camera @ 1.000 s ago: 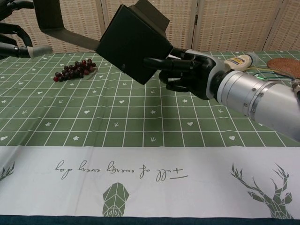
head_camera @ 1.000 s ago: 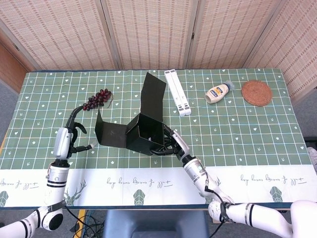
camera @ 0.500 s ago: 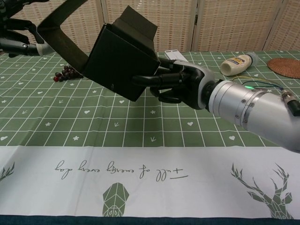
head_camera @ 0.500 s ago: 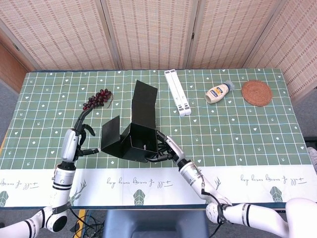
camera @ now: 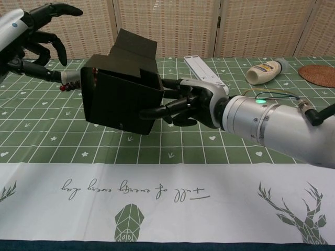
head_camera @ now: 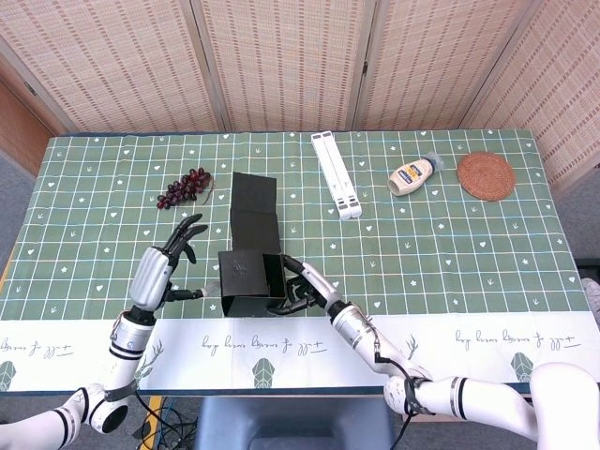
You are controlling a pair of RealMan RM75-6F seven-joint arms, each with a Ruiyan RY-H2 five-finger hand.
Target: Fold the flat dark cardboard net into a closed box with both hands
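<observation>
The half-folded dark cardboard box [head_camera: 249, 278] was at the lower centre of the head view, lifted above the green checked tablecloth [head_camera: 450, 253], with one long flap [head_camera: 253, 211] pointing toward the top of the frame. The right hand [head_camera: 302, 289] gripped its right wall, the fingers [camera: 159, 111] curled around the corner. The left hand [head_camera: 172, 262] had its fingers spread, one fingertip touching the left side of the box.

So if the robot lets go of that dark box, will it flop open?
Probably. The cardboard box is only half folded, and its tall flap stands free, so it may spring back. It looks light: the right hand alone grips it. The left hand is spread beside it.
</observation>
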